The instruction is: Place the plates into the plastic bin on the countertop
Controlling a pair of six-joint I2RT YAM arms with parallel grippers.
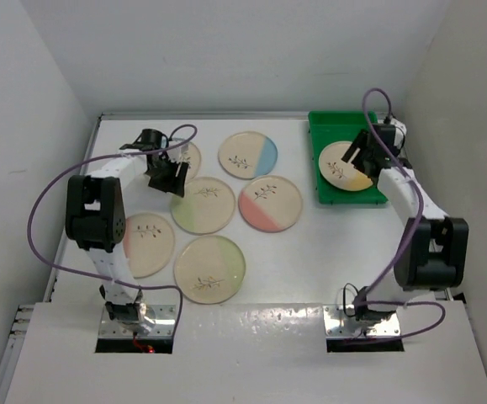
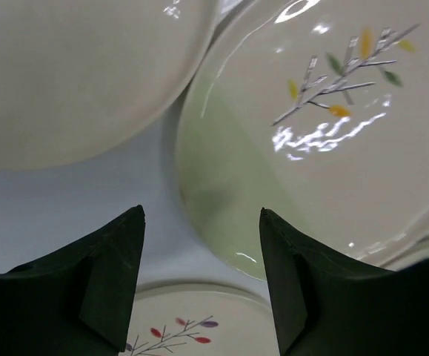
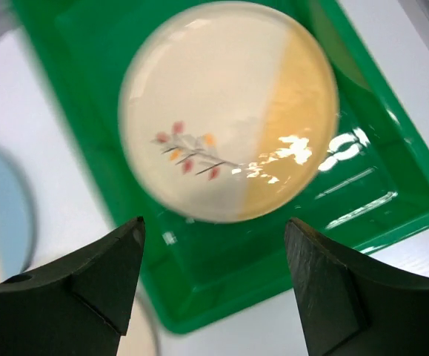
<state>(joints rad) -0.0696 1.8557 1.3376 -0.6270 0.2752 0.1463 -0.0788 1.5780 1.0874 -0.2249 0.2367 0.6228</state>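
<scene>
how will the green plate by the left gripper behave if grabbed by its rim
Probably stiff and fragile: the green plate looks like glazed ceramic. Its glossy highlights suggest a slippery rim. Lying flat on the countertop, it likely won't roll.

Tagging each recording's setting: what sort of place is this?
Probably a lab robot test cell, not a kitchen: white panels enclose the countertop, the left arm and right arm are bolted at its near edge, and plates and a plastic bin lie on it.
</scene>
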